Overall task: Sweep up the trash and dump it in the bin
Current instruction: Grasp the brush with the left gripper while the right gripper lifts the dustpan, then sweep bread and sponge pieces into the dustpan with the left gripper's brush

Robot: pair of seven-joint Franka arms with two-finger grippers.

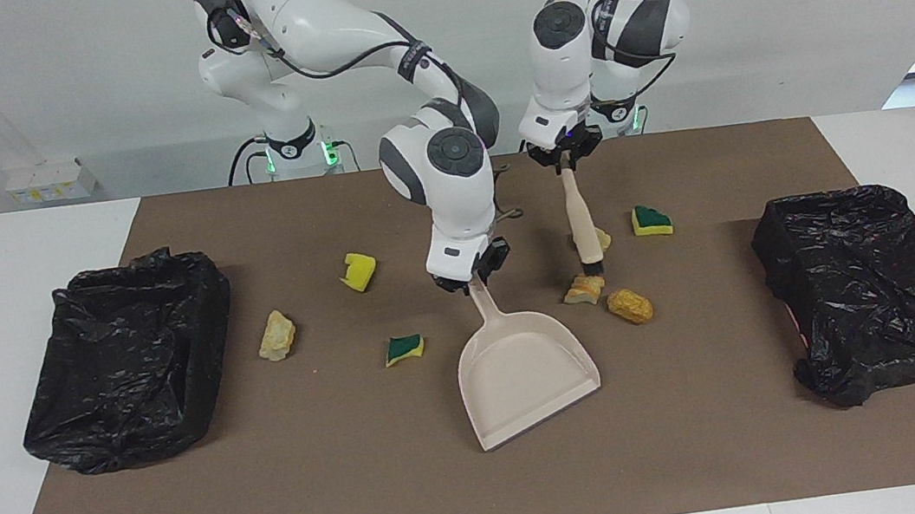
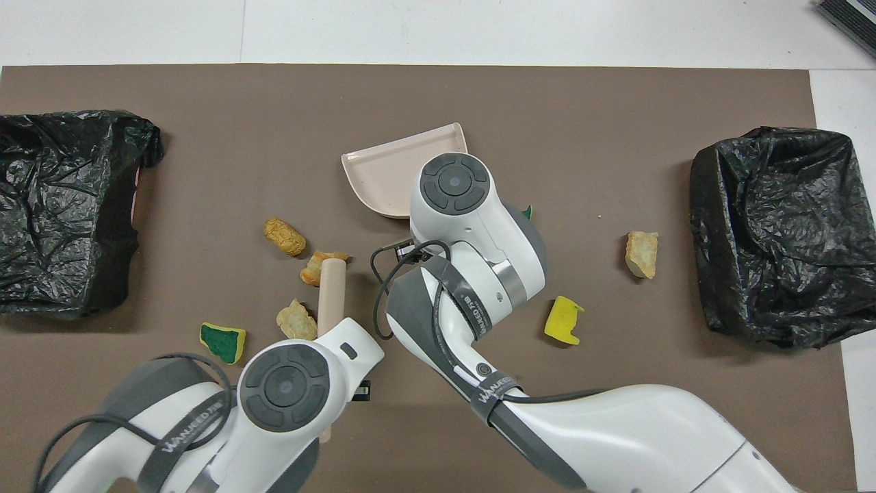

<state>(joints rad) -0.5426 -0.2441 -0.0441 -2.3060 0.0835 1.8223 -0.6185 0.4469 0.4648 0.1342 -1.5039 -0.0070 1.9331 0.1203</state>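
At the left edge of the facing view sits a bin lined with a black bag (image 1: pixel 125 359), with nothing visible inside. Just right of it lies a tan chunk (image 1: pixel 276 335), then a plain yellow sponge bit (image 1: pixel 359 271) higher up and a green-faced scrap (image 1: pixel 404 349) lower down.

In the middle of the frame the right gripper (image 1: pixel 473 277) is clamped on the handle of the beige dustpan (image 1: pixel 524 371). The pan is tilted over the brown mat (image 1: pixel 365 495), its open mouth toward the bottom of the frame and its handle running up toward the robots.

To its right, the left gripper (image 1: pixel 565 158) is closed on the top of the beige brush (image 1: pixel 583 224), which is held at a slant with its dark bristles down. The bristles touch a bread-like chunk (image 1: pixel 584 289); a golden lump (image 1: pixel 630 306) lies just beside that, and another pale scrap (image 1: pixel 602 238) peeks from beside the brush shaft. A green-topped sponge (image 1: pixel 651 221) sits further right, and the second black-bagged bin (image 1: pixel 875 284) fills the right edge.

What matters, I'd judge, is that this cluster lies beside the pan's side wall, not in front of its mouth. So the brush would have to drive the scraps down the frame and around, or the pan would have to turn to face them.
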